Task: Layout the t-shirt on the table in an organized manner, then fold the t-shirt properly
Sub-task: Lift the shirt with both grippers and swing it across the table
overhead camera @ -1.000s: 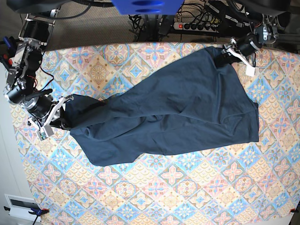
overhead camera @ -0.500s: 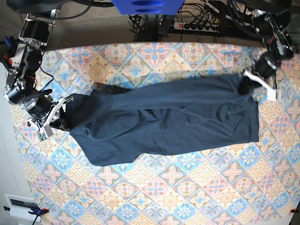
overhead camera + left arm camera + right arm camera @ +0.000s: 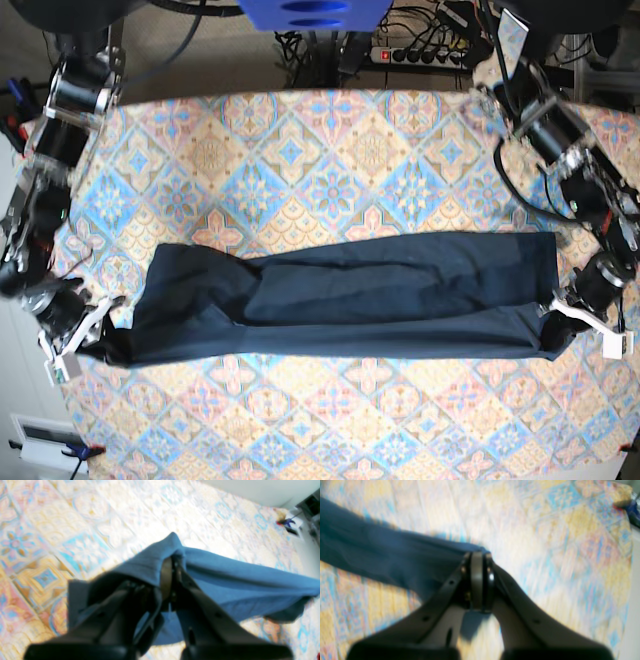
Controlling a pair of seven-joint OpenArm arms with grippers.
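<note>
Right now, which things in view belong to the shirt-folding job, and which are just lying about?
Part of the job:
t-shirt
table
left pincer, shut on the shirt
right pincer, shut on the shirt

Just lying about:
power strip and cables behind the table
white box on the floor

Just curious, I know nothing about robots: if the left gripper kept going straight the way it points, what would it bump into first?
Probably the table; the left gripper is shut on the t-shirt.
</note>
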